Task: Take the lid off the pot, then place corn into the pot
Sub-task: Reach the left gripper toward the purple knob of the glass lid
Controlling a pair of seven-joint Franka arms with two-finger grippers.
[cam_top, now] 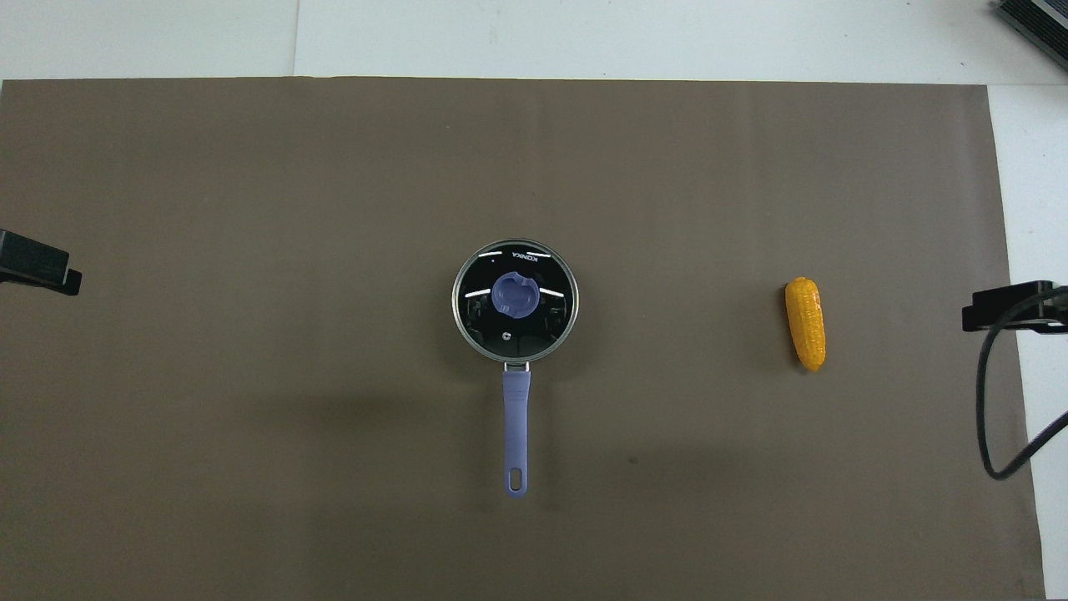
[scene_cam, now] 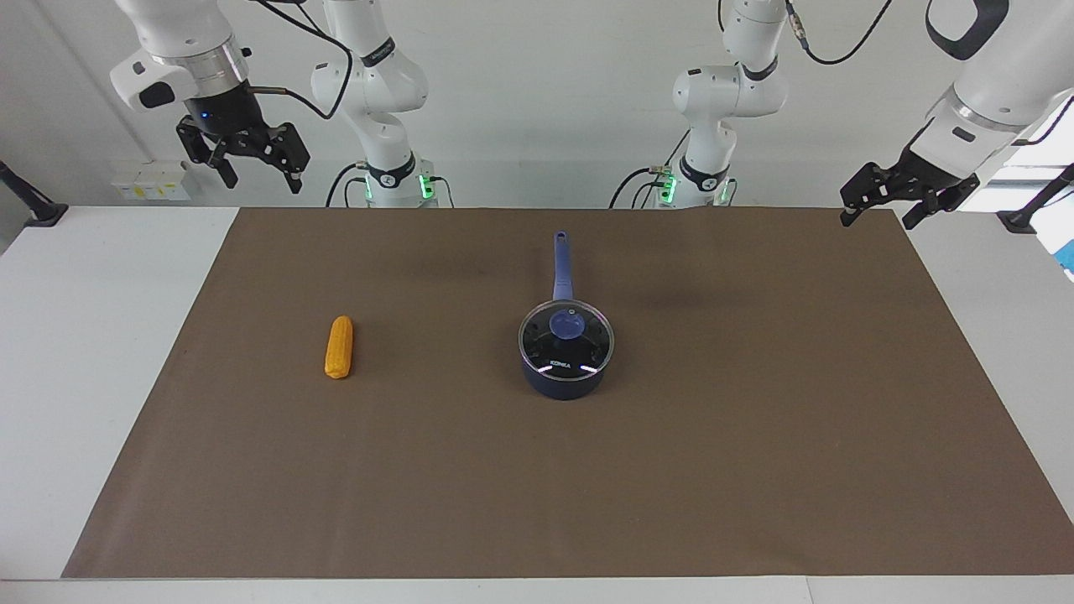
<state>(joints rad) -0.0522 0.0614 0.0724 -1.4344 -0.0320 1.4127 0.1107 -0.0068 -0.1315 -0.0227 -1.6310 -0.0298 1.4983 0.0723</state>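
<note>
The pot point(scene_cam: 564, 382) stands mid-mat, its long blue handle point(scene_cam: 560, 264) pointing toward the robots. The lid point(scene_cam: 566, 335) sits on it, blue knob up. In the overhead view the lid point(cam_top: 515, 302) covers the pot point(cam_top: 516, 417), of which mainly the handle shows. The corn point(scene_cam: 339, 346) lies on the mat toward the right arm's end, also in the overhead view point(cam_top: 806, 323). My right gripper point(scene_cam: 262, 183) hangs open and empty, high over the table's edge at the right arm's end. My left gripper point(scene_cam: 877, 220) is open and empty over the mat's side edge at the left arm's end.
A brown mat point(scene_cam: 537, 503) covers most of the white table point(scene_cam: 84, 377). In the overhead view only the grippers' tips show: the left one point(cam_top: 37, 267) and the right one point(cam_top: 1010, 305), with a black cable point(cam_top: 993, 417) hanging by it.
</note>
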